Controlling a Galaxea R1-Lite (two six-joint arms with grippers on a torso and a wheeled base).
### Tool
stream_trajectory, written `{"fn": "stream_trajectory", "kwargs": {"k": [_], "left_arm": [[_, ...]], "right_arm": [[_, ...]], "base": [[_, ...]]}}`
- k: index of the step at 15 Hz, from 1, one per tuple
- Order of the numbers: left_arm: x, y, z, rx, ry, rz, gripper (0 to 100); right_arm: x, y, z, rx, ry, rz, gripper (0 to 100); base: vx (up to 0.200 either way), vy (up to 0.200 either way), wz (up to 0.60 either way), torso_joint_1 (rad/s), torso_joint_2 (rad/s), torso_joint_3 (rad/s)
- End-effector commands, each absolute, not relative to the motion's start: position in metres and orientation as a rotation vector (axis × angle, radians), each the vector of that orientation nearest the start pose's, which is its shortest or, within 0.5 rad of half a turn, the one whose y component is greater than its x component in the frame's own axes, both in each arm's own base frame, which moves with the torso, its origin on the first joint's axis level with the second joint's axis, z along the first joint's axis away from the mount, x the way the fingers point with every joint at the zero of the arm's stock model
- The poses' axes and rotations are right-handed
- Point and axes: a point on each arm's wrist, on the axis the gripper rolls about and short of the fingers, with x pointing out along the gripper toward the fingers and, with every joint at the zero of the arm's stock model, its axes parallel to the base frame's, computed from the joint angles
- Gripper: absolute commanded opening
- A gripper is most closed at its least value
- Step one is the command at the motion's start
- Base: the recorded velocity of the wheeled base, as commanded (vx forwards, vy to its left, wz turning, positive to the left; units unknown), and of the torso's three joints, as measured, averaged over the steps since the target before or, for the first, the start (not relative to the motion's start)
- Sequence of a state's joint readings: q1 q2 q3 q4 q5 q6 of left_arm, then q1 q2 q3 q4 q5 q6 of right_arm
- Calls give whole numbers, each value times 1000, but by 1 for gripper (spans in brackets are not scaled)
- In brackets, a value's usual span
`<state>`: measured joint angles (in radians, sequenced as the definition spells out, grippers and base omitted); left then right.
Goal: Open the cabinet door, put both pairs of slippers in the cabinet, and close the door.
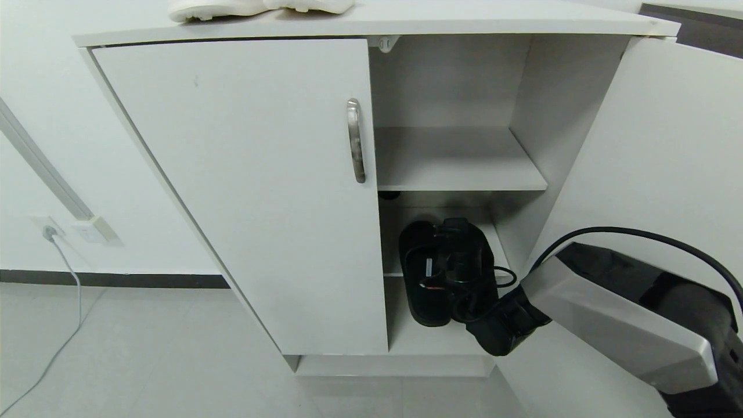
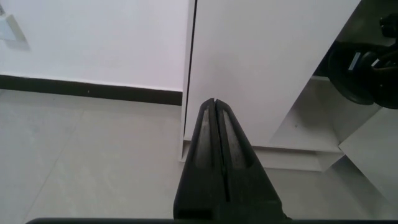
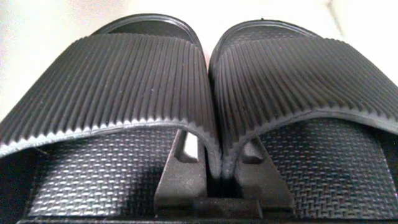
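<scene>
Slippers: two pairs, four pieces. One pair of black slippers (image 1: 429, 273) is low in the cabinet (image 1: 464, 23), in the open right half, below the shelf (image 1: 458, 159) and near the front edge of the opening. The two lie side by side with inner edges touching. Long axis runs front to back, toes pointing into the cabinet, heels toward the right gripper (image 1: 464, 290). Can't tell if they rest on a board or hang in the grip.

Right wrist view: its two fingers (image 3: 180, 171) are drawn in narrow, pinching the two inner strap edges together between them. The ribbed straps arch up on either side.

One pair of white slippers (image 1: 255, 7) is on the cabinet top, toward its left end. It's mostly cut off by the frame edge, so heading is unclear.

Doors: two. Left door (image 1: 244, 186) is shut, with one vertical metal handle (image 1: 356, 141) at its inner edge. Right door (image 1: 656, 151) is swung wide open, with the right arm in front of it.

Left gripper (image 2: 214, 106): fingers pressed flat together, nothing between them. It is low over the floor (image 2: 81, 155), aimed at the bottom of the shut left door, well apart from both pairs.
</scene>
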<state>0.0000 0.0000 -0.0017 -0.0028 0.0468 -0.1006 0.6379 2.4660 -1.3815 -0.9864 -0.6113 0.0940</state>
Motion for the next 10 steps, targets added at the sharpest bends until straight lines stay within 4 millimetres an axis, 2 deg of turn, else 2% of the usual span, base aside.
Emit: {"fn": "stream_trajectory", "kwargs": {"k": [1,2,6,10], "left_arm": [[-23,1,76,-101,-5,47,0],[-23,1,76,-101,-5,47,0],[-23,1,76,-103,-6,47,0],[-23,1,76,-103,-6,49,0]], "right_arm": [[406,276,53,34,86,16,0],[418,278,52,34,87,14,0],[443,278,57,33,92,2,0],[458,278,64,39,79,-14,0]], "base": [[0,0,0,0,0,0],[0,0,0,0,0,0],[0,0,0,0,0,0],[0,0,0,0,0,0]]}}
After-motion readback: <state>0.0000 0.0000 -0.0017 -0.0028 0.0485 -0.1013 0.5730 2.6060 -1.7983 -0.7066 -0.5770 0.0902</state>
